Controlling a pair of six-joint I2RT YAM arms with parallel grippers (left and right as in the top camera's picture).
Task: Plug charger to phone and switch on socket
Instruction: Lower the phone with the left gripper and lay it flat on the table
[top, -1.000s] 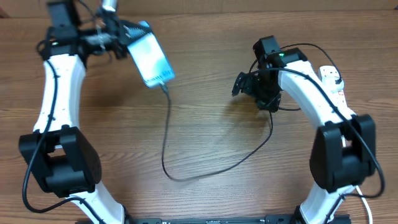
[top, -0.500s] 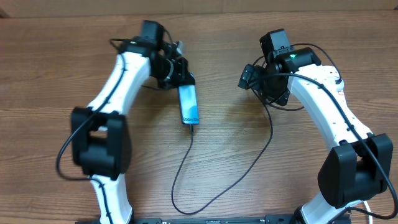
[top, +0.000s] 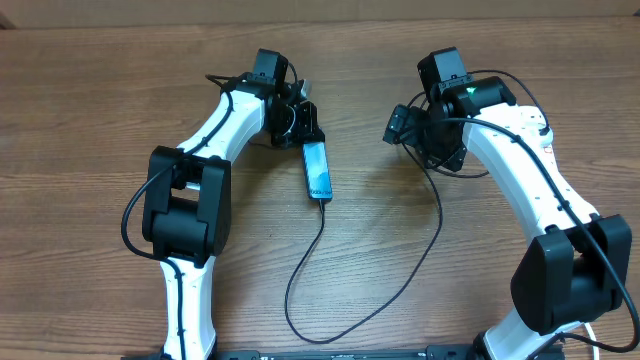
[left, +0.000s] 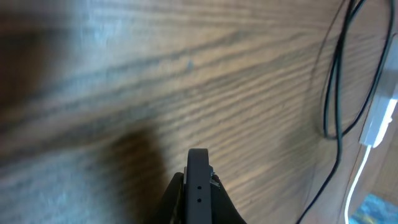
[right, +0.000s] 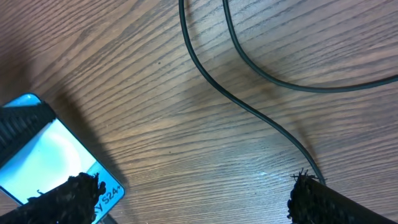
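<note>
Wood-grain table (top: 100, 100) surface filled all three views. At its centre, the left gripper (top: 303, 128) appeared clamped on the upper end of the phone (top: 317, 172). The phone was tilted face up, its lit screen facing the right wrist camera. The right gripper (right: 193, 208) had its fingertips (right: 71, 193) wide apart and held nothing. It hovered near the phone, just above the cable.

From the phone's lower end, the charger (top: 300, 290) looped toward the near table edge and ran back up beneath the right gripper.

Status, as a judgement:
- Phone connection looked made, though the connector was too small to confirm.
- The socket could not be made out; the right arm covered that area in the overhead view.
- Neither plug seating nor switch position could be told.

Remaining work was therefore verifying the plug and pressing the switch. The free right gripper seemed better placed for that.
</note>
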